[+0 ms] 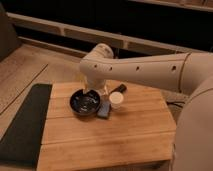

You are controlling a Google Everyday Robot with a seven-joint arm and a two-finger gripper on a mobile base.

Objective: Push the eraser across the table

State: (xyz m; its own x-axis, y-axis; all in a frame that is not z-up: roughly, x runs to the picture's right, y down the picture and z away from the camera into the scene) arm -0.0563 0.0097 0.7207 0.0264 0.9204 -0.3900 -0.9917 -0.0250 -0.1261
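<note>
Camera view, nearest first: the front half of the table [110, 145] is bare bamboo planks, with a dark mat [25, 125] lying along its left side. Farther in lies the eraser [104, 109], a small blue-grey block flat on the wood, wedged between a dark bowl [82, 112] on its left and a white cup [116, 100] on its right, just beside both and possibly touching them. Right behind the eraser and the bowl's far rim the gripper [98, 90] hangs well above the table; whether it is open or closed I cannot tell. A small dark object [120, 89] lies behind the cup, and the pale arm [145, 70] reaches in from the right above it all. The step in hand looks like setting contact for the push. It would go best with the tip brought down just above the wood against the eraser's far end. Drive it straight along the eraser's length toward the open planks. An off-centre shove would likely swing it into the bowl or tip the cup.
</note>
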